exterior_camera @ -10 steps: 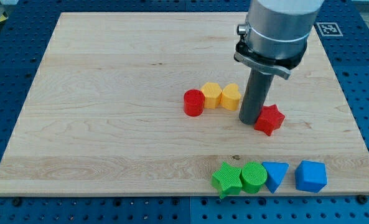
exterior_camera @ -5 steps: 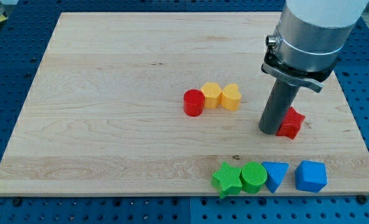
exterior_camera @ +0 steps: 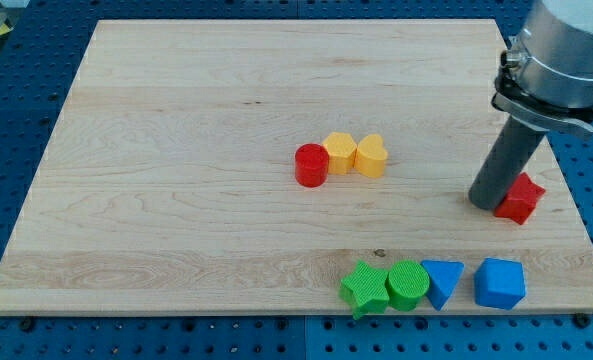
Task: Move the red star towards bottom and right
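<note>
Red star (exterior_camera: 522, 198) lying flat near the table's (exterior_camera: 176, 200) right edge, low in the view's right half, its left points hidden behind the rod, visible faces plain red. Tip (exterior_camera: 490, 203) down on the table, touching the star's left side, rod rising upright into a grey collar at the view's top right; no fingers on this rig, so nothing to report as apart or together. Elsewhere: red cylinder (exterior_camera: 311, 165), yellow hexagon (exterior_camera: 340, 153) and yellow heart (exterior_camera: 372, 156) in a touching row at centre; green star (exterior_camera: 364, 288), green cylinder (exterior_camera: 408, 285), blue triangle (exterior_camera: 443, 281) and blue block (exterior_camera: 499, 283) along the bottom edge, well apart from the tip.
</note>
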Tool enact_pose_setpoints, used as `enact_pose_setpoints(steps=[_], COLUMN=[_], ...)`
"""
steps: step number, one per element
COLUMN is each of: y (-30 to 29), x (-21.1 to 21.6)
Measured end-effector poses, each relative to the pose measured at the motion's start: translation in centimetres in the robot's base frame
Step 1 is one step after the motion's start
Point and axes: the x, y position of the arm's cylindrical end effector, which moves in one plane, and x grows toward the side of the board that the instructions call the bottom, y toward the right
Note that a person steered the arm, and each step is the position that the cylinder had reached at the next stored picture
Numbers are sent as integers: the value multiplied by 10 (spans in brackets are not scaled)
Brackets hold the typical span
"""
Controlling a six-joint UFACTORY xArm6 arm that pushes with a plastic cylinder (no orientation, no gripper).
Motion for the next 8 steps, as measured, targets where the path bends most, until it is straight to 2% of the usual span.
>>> enact_pose_setpoints(steps=[5,8], y=[37,35], x=[-5,17])
